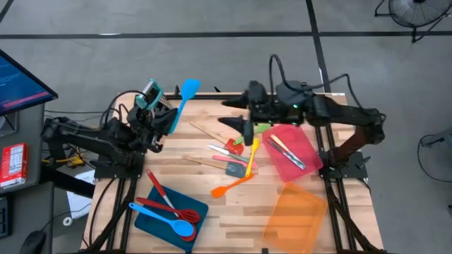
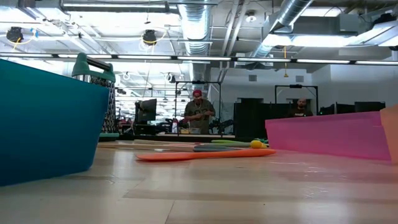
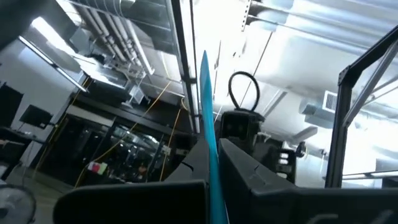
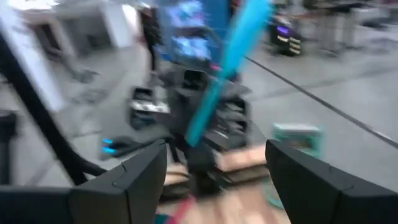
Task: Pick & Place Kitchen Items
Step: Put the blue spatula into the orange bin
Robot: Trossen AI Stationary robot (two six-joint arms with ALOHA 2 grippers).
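The task looks about half done. The blue tray (image 1: 152, 219), at the near left of the worktop (image 1: 233, 215), holds a red whisk-like tool (image 1: 180, 210), a red-handled utensil (image 1: 159, 189) and a blue spoon (image 1: 173, 224). The pink tray (image 1: 300, 169), right of the central pile, holds two slim metal pieces (image 1: 286, 152). The orange tray (image 1: 296, 212), nearer than the pink one, appears empty.

Left to sort is the pile in the middle of the worktop: an orange turner (image 1: 236, 185), a yellow-handled tool (image 1: 252, 155), a grey spatula (image 1: 236, 169), a red piece (image 1: 233, 147), something green (image 1: 261, 128) and pale wooden sticks (image 1: 205, 130). These are slim and long-handled; the coloured ones look like smooth silicone or plastic, the sticks matt wood.

The left claw (image 1: 164, 120), at the far left of the pile beside the grater (image 1: 150, 95), is clenched on a blue spatula (image 1: 185, 99), flat-bladed and held tilted above the worktop; its thin edge runs up between the fingers (image 3: 249, 171) in the left wrist view.

The right claw (image 1: 236, 113) hangs over the pile's far side with its fingers (image 4: 140, 177) spread and nothing between them.
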